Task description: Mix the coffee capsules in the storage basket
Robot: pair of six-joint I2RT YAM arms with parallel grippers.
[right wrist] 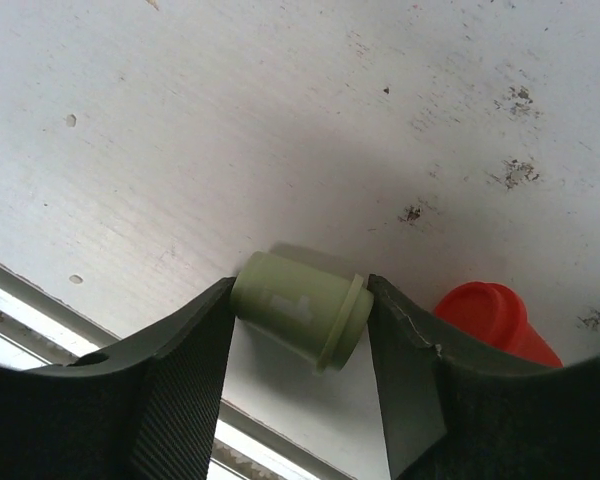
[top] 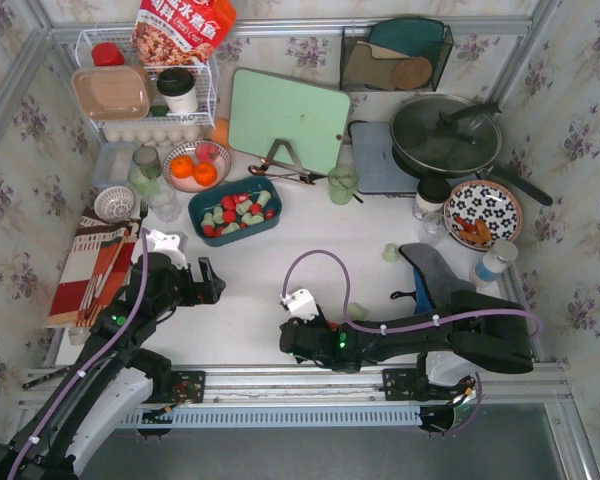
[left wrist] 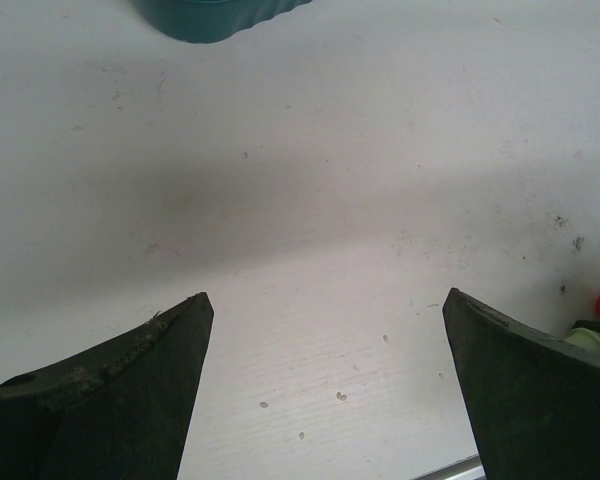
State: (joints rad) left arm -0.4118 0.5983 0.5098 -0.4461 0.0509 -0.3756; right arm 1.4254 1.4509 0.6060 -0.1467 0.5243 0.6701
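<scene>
The storage basket (top: 266, 231), a dark teal tray, sits left of centre and holds several red and pale green coffee capsules (top: 236, 210); its corner (left wrist: 220, 15) shows at the top of the left wrist view. My right gripper (right wrist: 300, 283) is low near the table's front edge (top: 286, 338), both fingers pressed against the ends of a pale green capsule (right wrist: 298, 306) lying on its side. A red capsule (right wrist: 490, 315) lies just right of it. My left gripper (left wrist: 327, 294) hangs wide open over bare table (top: 216, 281), with nothing between its fingers.
Two loose green capsules (top: 390, 252) (top: 357, 311) lie on the table right of centre. A bowl of oranges (top: 195, 168), a green cutting board (top: 288, 120), a pan (top: 446, 135), a patterned plate (top: 482, 213) and a striped cloth (top: 95, 270) ring the work area. The metal rail (right wrist: 40, 300) runs close under the right gripper.
</scene>
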